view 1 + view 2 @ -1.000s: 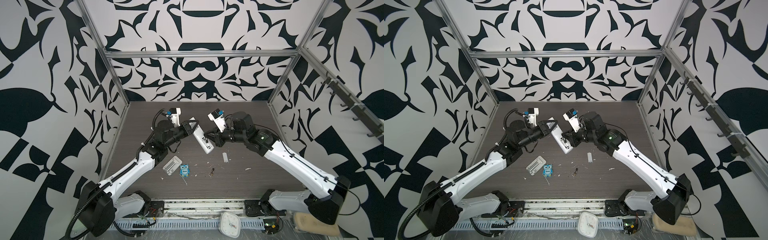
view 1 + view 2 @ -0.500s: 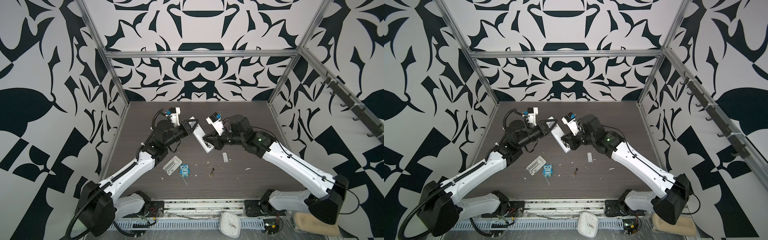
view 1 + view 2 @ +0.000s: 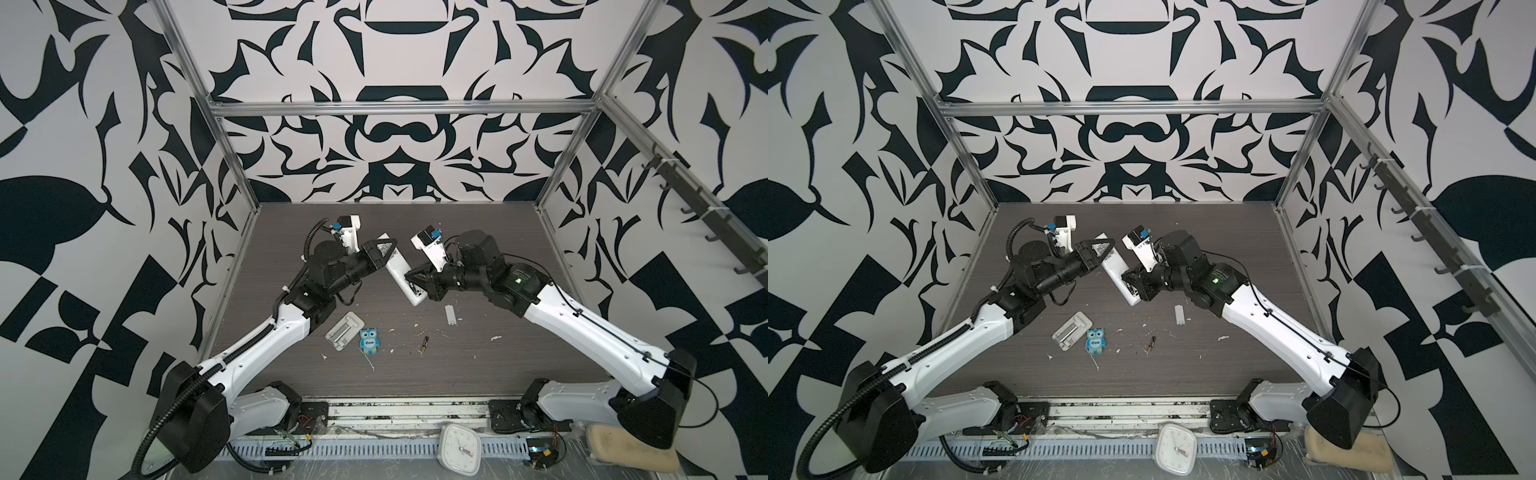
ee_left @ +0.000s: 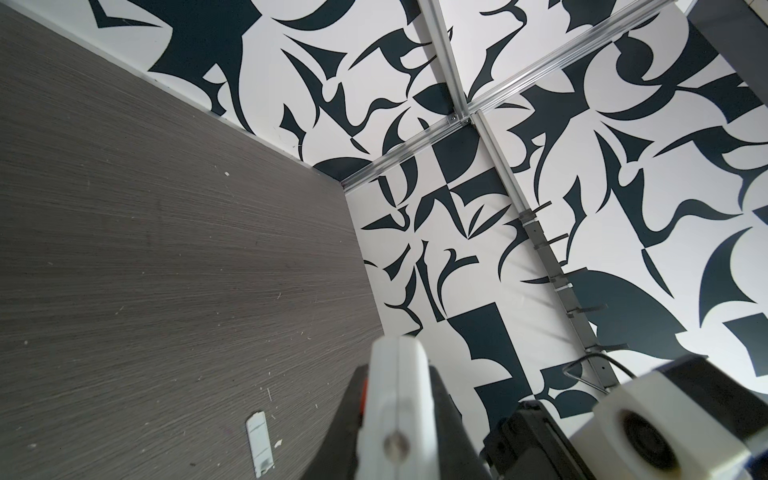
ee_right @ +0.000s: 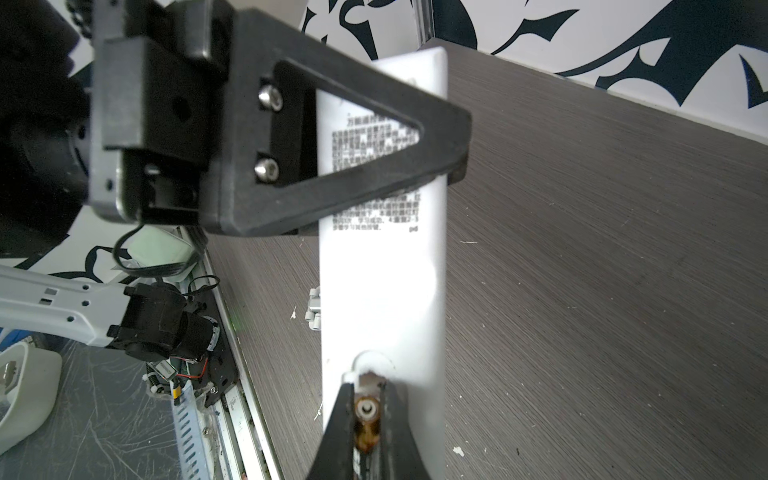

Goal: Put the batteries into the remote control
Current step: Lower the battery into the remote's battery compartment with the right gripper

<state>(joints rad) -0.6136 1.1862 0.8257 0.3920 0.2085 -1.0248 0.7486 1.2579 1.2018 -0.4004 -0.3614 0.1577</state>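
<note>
Right wrist view: a small dark cylindrical battery with a gold band [image 5: 366,434] is being pinched between the two black fingers of the right tool [image 5: 365,390], with the jaws clamped on it and almost together. The battery's pale tip is being held right at the rounded notch at one end of a long slim white rectangular remote control [image 5: 382,291]. The remote control is being shown with its plain back, printed with a block of small black text, turned to the camera.

In both top views the remote control's other end is being gripped by the left tool [image 3: 388,251], and one black triangular finger is being laid flat on the printed back. The remote control [image 3: 1117,270] is being held slanted between the two arms over the dark grey wood-grain worktop [image 3: 478,249]. Its lower end is not touching the worktop.

A second battery [image 3: 424,341] is being left lying on the worktop nearer the front, well apart from both tools. A small white rectangular plastic strip [image 3: 450,314] is being seen near it, towards the right arm. A flat grey-white rectangular tray [image 3: 344,331] and, just beside it, a small blue owl figure [image 3: 369,340] are being seen to the left of the second battery.

In the left wrist view the remote control's end [image 4: 395,399] is being seen edge-on between dark fingers.
</note>
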